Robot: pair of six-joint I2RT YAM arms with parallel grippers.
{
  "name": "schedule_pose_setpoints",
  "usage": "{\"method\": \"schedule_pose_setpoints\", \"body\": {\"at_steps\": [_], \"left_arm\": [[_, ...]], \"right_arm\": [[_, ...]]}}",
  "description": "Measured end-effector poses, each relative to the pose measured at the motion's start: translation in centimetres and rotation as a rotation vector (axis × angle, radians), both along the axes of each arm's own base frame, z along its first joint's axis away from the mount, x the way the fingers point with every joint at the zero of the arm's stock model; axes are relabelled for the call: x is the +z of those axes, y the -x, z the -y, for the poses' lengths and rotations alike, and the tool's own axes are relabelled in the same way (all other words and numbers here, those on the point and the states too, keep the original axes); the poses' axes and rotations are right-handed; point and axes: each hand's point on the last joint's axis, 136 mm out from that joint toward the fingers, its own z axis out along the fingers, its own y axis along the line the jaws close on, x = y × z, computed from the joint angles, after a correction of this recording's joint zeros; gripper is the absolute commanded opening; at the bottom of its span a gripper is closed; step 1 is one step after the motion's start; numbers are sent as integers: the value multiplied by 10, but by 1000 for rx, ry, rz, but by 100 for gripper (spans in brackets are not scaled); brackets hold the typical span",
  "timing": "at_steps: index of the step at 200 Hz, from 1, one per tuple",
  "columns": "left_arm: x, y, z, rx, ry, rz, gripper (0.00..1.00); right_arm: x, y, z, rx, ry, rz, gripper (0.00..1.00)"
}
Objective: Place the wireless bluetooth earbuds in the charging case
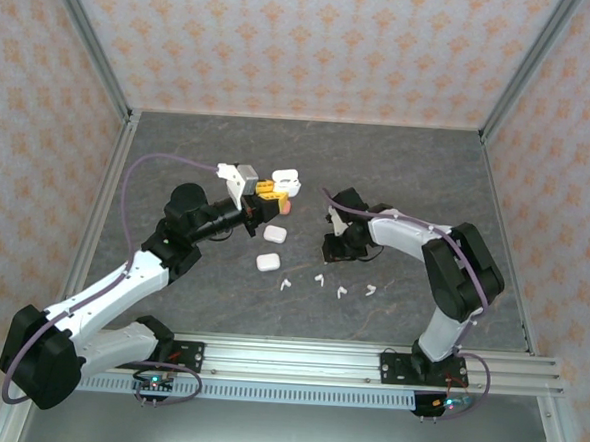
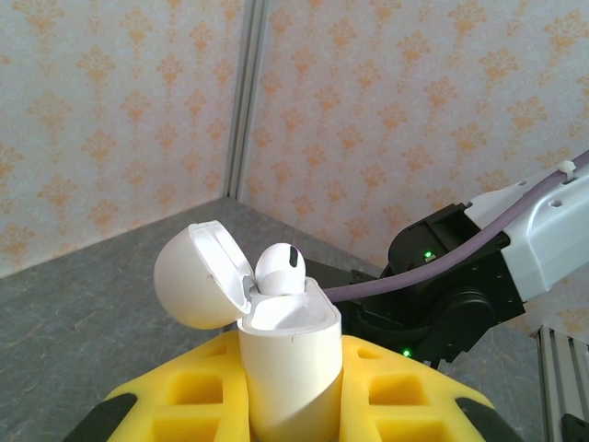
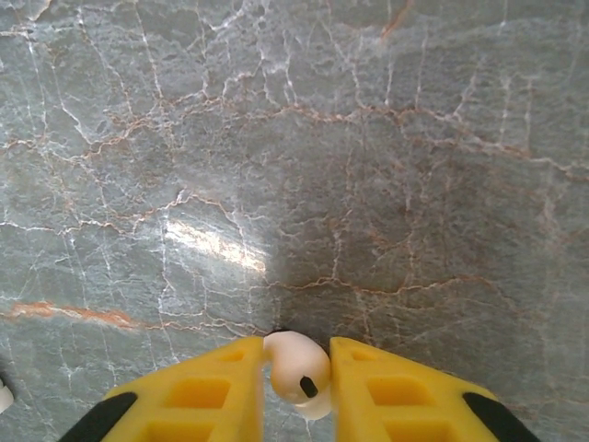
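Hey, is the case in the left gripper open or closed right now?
Open. In the left wrist view the charging case has its lid swung back, with one white earbud sitting in it.

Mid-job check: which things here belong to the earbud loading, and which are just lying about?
Job: open case, earbud seated in it, gripped earbud, four loose earbuds.
Lying about, for now: two closed cases.

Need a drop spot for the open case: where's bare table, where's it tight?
Bare: the far strip of the table along the back wall, and its far-right corner beyond the right arm. Crowded: the middle, where two closed cases and a row of loose earbuds lie by the left gripper and right gripper.
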Motion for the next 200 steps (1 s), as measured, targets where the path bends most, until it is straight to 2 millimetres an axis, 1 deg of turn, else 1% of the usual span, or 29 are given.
{"method": "schedule_pose_setpoints", "body": {"at_steps": [26,40,51,61,74,81,104,122,144,169,200], "left_arm": [[-1,-1,-1,7,-1,-2,0],[-2,-2,-1,12,-2,-5,0],[-3,-2,-2,14,-4,-8,0],[-4,-2,-2,14,-5,-10,0],[-4,-2,-2,14,-6,-11,0],[-4,-2,-2,14,-6,-11,0],[-4,-2,-1,13,-2,-15,0],[-6,-3,-1,11,-1,-23,0],[-12,-4,3,-4,-7,-37,0],[-22,-4,9,-39,-16,-69,0],[-26,0,15,-89,-18,-89,0]], "right_arm": [[2,-1,1,-3,2,6,19],[6,-2,2,-4,5,25,18],[14,-3,3,-8,1,52,18],[26,-6,4,-11,-9,89,18],[49,-10,3,-17,-39,156,18],[65,-12,3,-20,-59,199,18],[125,-16,3,-29,-147,368,18],[173,-13,4,-28,-220,508,18],[222,-6,7,-13,-290,655,18],[267,1,6,17,-351,781,18],[307,8,-6,88,-393,890,18]]}}
